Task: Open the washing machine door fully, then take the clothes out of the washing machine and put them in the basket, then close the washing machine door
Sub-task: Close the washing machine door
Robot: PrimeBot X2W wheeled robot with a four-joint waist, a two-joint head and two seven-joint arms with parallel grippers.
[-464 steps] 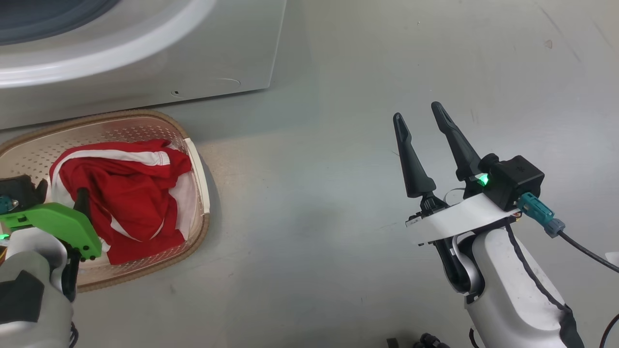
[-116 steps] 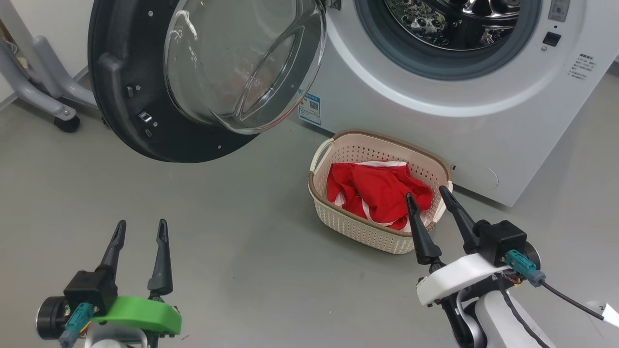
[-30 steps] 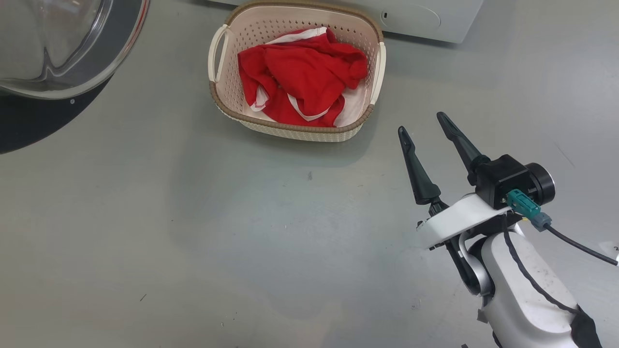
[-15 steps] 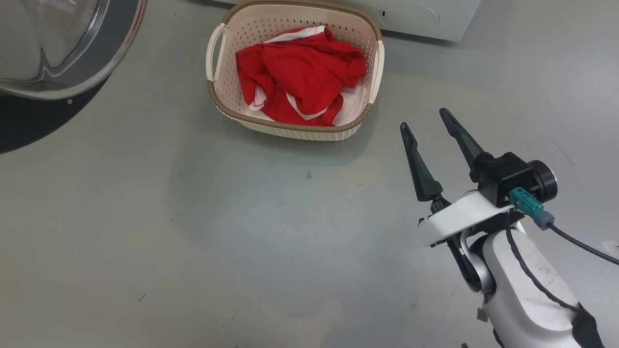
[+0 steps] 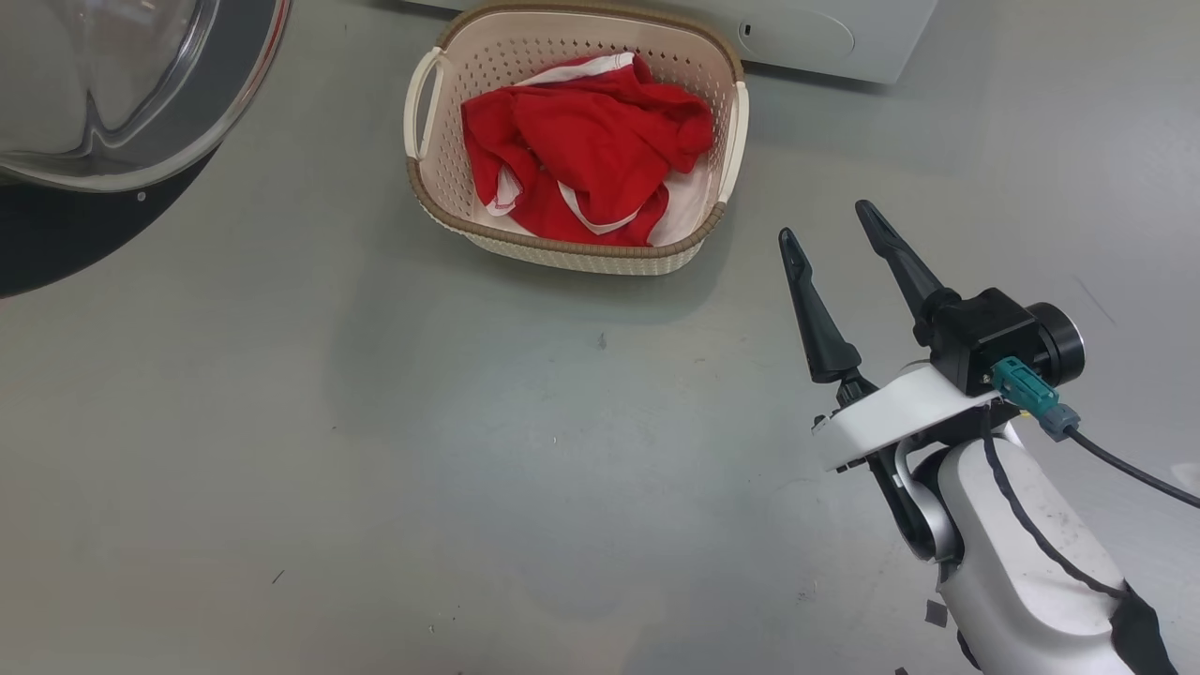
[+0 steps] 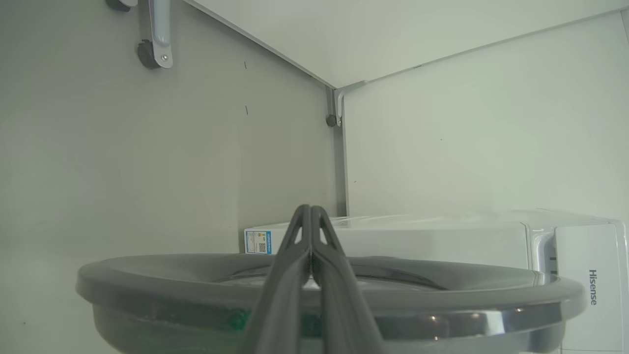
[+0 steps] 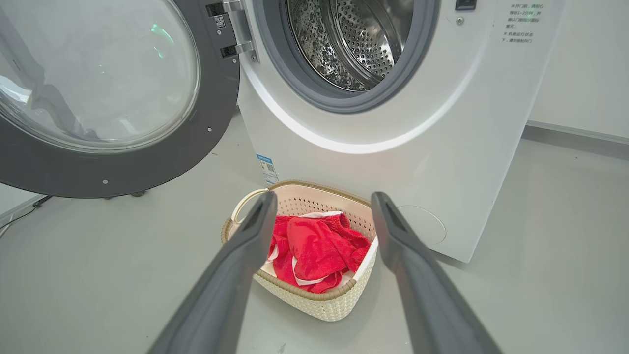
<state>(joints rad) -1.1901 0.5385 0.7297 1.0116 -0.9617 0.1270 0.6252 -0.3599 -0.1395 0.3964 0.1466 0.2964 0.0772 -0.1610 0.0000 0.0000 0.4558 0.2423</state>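
Head view is showing the right gripper point(image 5: 824, 219) at the near right, hanging over the floor point(image 5: 375, 422) with its fingers spread and nothing between them. Compared with one second ago, it is sitting a little farther away and a little more to the right. The basket point(image 5: 562, 255) is staying at the same place, on the floor just in front of the washing machine point(image 5: 825, 42). The clothes point(image 5: 581, 141) are lying inside the basket as before. The washing machine door point(image 5: 56, 234) is standing open at the far left. Left wrist view is showing the left gripper point(image 6: 311, 211) with its fingers pressed together, right at the door's dark rim. Whether they are touching it, I cannot tell. About four seconds ago these fingers were spread.
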